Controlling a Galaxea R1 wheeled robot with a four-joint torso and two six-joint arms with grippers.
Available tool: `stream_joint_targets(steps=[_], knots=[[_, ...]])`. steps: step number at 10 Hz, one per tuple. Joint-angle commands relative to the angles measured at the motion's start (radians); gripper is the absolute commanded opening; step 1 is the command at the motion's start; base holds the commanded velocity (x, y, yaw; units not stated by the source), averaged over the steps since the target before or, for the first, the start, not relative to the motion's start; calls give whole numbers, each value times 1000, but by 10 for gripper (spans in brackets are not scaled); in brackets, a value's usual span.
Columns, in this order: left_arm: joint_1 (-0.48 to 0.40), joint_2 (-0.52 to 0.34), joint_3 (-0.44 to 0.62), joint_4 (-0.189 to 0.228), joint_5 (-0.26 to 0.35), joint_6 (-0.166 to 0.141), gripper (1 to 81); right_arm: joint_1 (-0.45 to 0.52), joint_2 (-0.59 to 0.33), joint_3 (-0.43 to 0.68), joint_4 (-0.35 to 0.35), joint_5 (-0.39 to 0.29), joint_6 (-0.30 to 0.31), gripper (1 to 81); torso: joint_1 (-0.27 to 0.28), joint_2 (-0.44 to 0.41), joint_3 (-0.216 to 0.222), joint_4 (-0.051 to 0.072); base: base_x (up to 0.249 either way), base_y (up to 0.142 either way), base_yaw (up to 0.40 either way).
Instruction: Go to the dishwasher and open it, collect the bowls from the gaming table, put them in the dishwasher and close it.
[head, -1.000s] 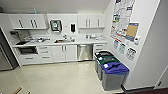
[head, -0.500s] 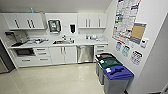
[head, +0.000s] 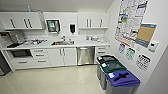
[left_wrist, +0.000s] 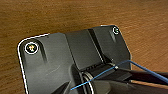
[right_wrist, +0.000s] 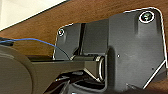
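The head view looks into a small kitchen. The dishwasher (head: 85, 55) sits under the counter (head: 82, 44), its stainless front shut, with white cabinet doors (head: 62, 56) on one side of it and a narrow stack of white drawers (head: 101, 51) on the other. A sink (head: 62, 43) is set into the counter just left of the dishwasher's position, and white upper cabinets (head: 93, 20) hang above. Along the right wall stand three bins in a row — a black-lidded bin (head: 106, 60) nearest the dishwasher, a green-lidded bin (head: 115, 67) next, and a blue-lidded bin (head: 122, 80) closest to the camera. Posters (head: 130, 19) cover the wall above them.

Compared with the picture half a second ago, the whole kitchen has slid slightly in the view — the camera has moved with the robot, and the dishwasher and bins keep their places relative to one another.

Both wrist views show the robot's dark plate against a brown wood-grain surface (left_wrist: 75, 17). Whether either gripper is open or closed cannot be told, nor whether either holds anything.
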Motion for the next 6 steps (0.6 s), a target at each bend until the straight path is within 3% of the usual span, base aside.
stream_joint_targets(steps=[1,6], knots=[[-48,-14,16,11,47,0,811,42,-21,22,-1,-45,-2,811,0,0,0,0,275,0,0],[-48,-14,16,10,49,0,811,42,-21,22,-1,-45,-5,811,1,1,0,0,223,0,0]])
